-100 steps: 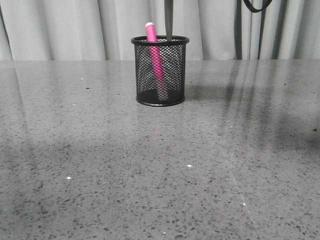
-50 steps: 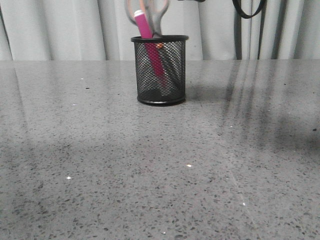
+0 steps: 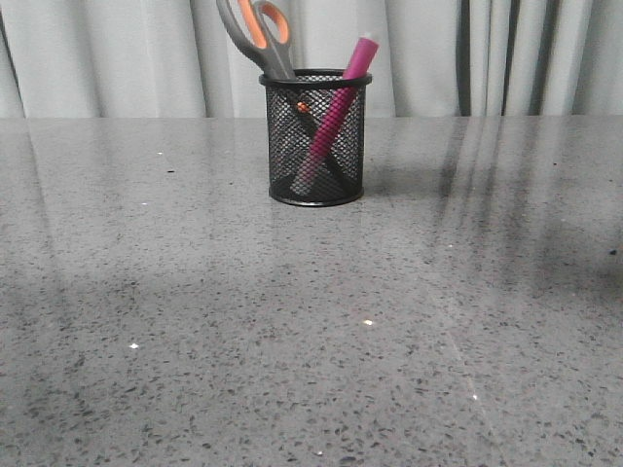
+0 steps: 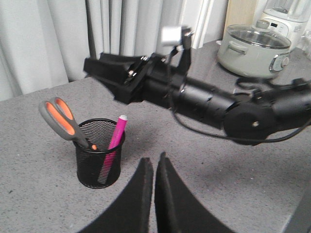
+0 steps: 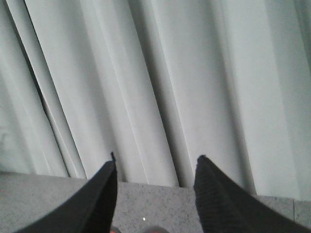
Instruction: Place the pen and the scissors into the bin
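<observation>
The black mesh bin (image 3: 316,136) stands upright at the table's middle back. The pink pen (image 3: 341,97) stands in it and leans right, its whitish cap above the rim. The scissors (image 3: 255,29) stand blades-down in the bin, with the grey-and-orange handles leaning out to the left. The left wrist view shows the bin (image 4: 99,160), the pen (image 4: 116,136) and the scissors (image 4: 60,119). My left gripper (image 4: 154,162) is shut and empty, well away from the bin. My right gripper (image 5: 156,158) is open and empty, high above the bin and facing the curtain.
A grey curtain (image 3: 117,58) hangs behind the table. My right arm (image 4: 204,99) reaches across above the bin. A slow cooker (image 4: 252,43) and a blender (image 4: 286,19) stand on a surface beyond it.
The scissors went from hanging blade-down over the bin to resting inside it, handles leaning left. The pen tipped from leaning left to leaning right. The cable at the top right left the front view.
</observation>
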Motion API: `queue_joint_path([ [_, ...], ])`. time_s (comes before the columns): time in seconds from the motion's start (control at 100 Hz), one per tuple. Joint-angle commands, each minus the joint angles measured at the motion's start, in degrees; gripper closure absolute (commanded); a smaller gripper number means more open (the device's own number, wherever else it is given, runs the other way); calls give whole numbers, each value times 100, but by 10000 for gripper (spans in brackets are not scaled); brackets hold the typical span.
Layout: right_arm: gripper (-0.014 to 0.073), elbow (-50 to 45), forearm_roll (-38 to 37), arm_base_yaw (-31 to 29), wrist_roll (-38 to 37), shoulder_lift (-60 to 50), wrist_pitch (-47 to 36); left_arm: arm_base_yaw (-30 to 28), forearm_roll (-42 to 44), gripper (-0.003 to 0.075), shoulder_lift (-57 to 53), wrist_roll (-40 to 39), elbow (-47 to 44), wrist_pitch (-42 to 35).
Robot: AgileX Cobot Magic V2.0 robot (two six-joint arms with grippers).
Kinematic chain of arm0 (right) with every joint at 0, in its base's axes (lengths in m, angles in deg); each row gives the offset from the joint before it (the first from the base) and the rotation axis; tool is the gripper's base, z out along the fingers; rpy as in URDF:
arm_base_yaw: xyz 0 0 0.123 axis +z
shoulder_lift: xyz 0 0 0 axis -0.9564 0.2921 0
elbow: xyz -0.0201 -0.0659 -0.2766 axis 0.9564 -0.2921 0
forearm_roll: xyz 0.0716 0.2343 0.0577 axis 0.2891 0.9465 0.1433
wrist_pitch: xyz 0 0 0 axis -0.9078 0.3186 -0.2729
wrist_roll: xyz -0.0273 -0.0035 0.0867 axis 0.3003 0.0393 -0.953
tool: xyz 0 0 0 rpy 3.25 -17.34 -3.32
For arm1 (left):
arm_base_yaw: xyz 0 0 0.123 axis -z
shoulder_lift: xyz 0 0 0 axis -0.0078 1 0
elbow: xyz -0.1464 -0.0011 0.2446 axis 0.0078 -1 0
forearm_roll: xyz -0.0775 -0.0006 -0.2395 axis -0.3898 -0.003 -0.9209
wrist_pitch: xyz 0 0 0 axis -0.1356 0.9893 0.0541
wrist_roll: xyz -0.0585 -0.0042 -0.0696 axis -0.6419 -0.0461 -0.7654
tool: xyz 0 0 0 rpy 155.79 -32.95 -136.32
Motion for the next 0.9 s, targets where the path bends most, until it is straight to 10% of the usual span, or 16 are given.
queue_joint_path([
  [0.0,321,154,-130,-8,188,-558,-201,38,114,742,-39,4,148,-584],
  [0.16,664,154,-130,-8,902,-1369,1300,-114,519,742,-400,-30,-172,-1122],
  [0.41,659,7,-261,-8,1664,-2760,4374,-646,729,742,-1993,-30,-1667,-1883],
  [0.89,641,-3266,-837,-8,1664,-6984,5011,-1255,743,742,-3724,-30,-2985,-1248],
])
